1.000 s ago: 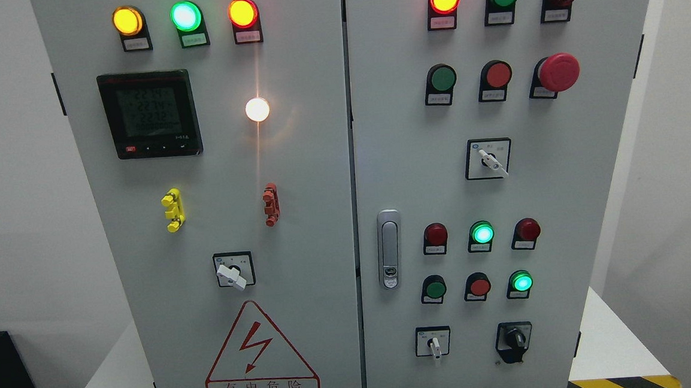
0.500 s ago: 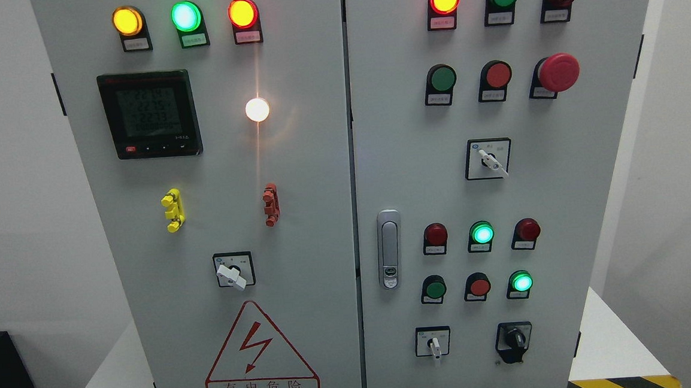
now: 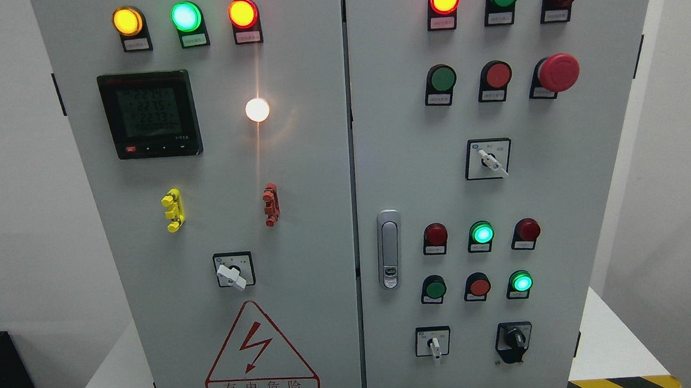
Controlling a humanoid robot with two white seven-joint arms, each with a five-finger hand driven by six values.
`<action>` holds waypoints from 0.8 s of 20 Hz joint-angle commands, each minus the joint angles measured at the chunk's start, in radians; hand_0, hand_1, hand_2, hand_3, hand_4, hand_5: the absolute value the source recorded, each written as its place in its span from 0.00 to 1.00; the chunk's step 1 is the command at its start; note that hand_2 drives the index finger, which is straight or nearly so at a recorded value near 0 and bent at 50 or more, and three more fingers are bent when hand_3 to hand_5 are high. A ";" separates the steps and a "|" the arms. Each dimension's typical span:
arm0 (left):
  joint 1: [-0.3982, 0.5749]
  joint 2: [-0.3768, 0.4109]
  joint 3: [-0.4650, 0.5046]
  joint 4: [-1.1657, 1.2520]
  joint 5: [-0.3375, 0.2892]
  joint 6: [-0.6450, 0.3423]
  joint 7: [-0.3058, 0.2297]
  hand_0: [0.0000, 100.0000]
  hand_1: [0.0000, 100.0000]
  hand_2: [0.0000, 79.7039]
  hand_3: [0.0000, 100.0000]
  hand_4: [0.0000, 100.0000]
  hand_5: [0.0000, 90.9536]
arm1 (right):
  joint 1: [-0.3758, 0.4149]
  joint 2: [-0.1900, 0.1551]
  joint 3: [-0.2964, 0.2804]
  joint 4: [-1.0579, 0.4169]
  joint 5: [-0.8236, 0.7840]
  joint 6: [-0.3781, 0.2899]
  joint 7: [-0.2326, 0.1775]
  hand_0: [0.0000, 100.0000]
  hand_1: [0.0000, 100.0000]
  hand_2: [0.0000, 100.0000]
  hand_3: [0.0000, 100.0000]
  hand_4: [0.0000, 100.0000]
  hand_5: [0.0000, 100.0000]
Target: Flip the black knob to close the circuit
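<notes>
Grey control cabinet (image 3: 295,161) fills frame, two doors meeting at centre seam. Black knob (image 3: 515,338) sits at lower right of right door, near bottom edge, right of white selector switch (image 3: 433,341), below lit green lamp (image 3: 521,281). Panel around knob unobstructed. Neither robot hand in view; grip state cannot be told.

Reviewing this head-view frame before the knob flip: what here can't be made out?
- Both robot hands: outside the head view, so their pose is unknown.
- Black knob: its position markings are too small to read, so on or off is unclear.
- Small labels under the indicator lights: too small to read.
- Meter display: digits dim and blurred.
- Cabinet: top and base cut off by the frame edges.
</notes>
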 commanded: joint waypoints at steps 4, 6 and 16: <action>0.000 0.000 0.000 0.001 0.000 -0.001 -0.001 0.12 0.56 0.00 0.00 0.00 0.00 | 0.088 -0.009 0.106 -0.526 0.110 0.015 -0.115 0.00 0.04 0.00 0.05 0.04 0.00; 0.000 0.000 0.000 -0.001 0.000 -0.001 -0.001 0.12 0.56 0.00 0.00 0.00 0.00 | 0.102 -0.010 0.106 -0.608 0.176 0.015 -0.127 0.00 0.04 0.00 0.09 0.10 0.00; 0.000 0.000 0.000 0.001 0.000 -0.001 -0.001 0.12 0.56 0.00 0.00 0.00 0.00 | 0.101 -0.020 0.063 -0.873 0.568 0.009 -0.219 0.00 0.06 0.20 0.32 0.35 0.26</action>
